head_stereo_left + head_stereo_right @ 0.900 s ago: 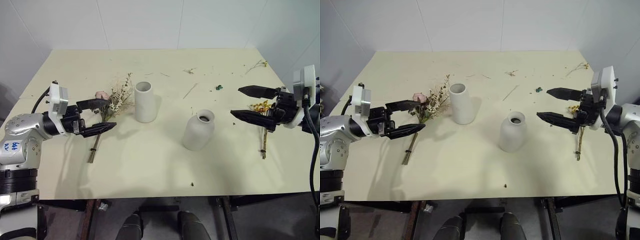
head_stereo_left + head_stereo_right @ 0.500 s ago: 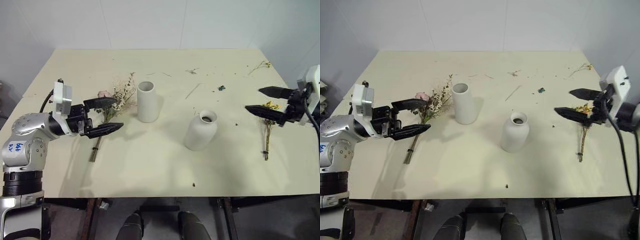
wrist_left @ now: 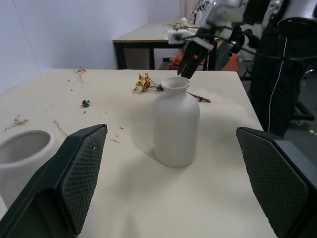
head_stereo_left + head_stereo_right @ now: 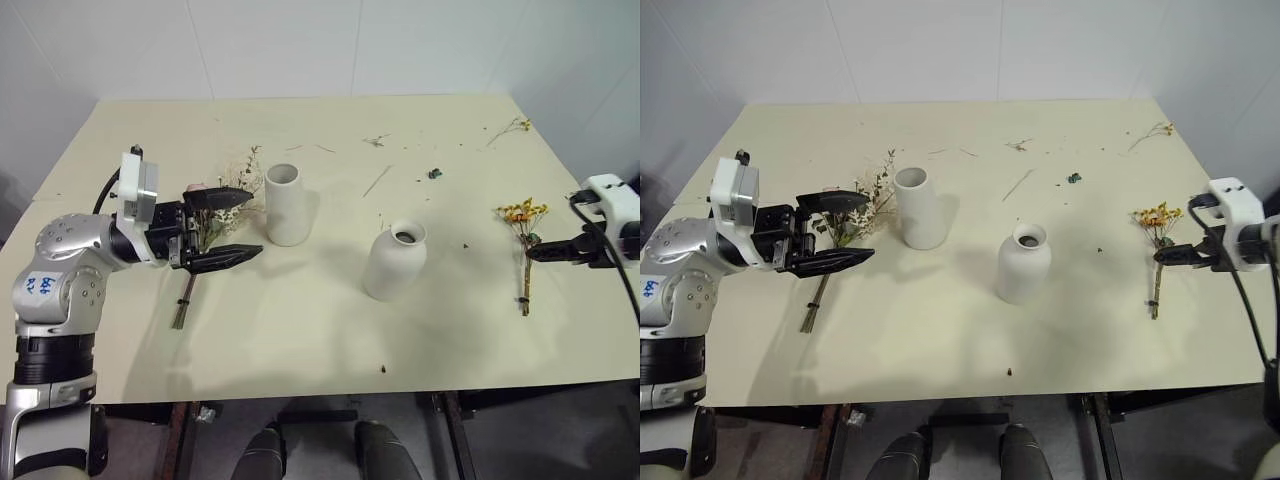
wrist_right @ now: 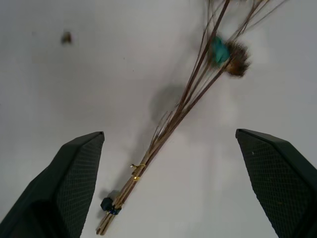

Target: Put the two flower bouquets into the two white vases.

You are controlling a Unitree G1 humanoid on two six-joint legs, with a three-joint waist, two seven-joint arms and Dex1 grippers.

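1. The left gripper (image 4: 228, 224) has its jaws spread wide and holds nothing. It hovers above the rose bouquet (image 4: 205, 240), whose blooms lie under the upper finger while the long stems run toward the near edge of the table (image 4: 300, 350).
2. That gripper points level across the table toward the bottle vase. In the left wrist view the bottle vase (image 3: 176, 121) sits squarely between the two fingers. The arm is bent at the elbow near the table's left edge, and the pose looks like a sideways reach not yet lowered to the stems.
3. The right gripper (image 5: 168, 188) is also spread wide and empty. It tilts steeply down over the yellow bouquet (image 4: 523, 250), and the tied stem ends show between its fingers, which reads as lining up for a grasp near the binding.
4. The right arm comes in from beyond the right edge, its fingers just beside the stems.
5. Both bouquets lie flat, each on its own arm's side, so each gripper can likely take the nearer one. The vases stand upright and empty mid-table, the cylinder toward the left, the bottle nearer the middle and the near edge.
6. Loose twigs (image 4: 378, 181) are scattered toward the far edge.
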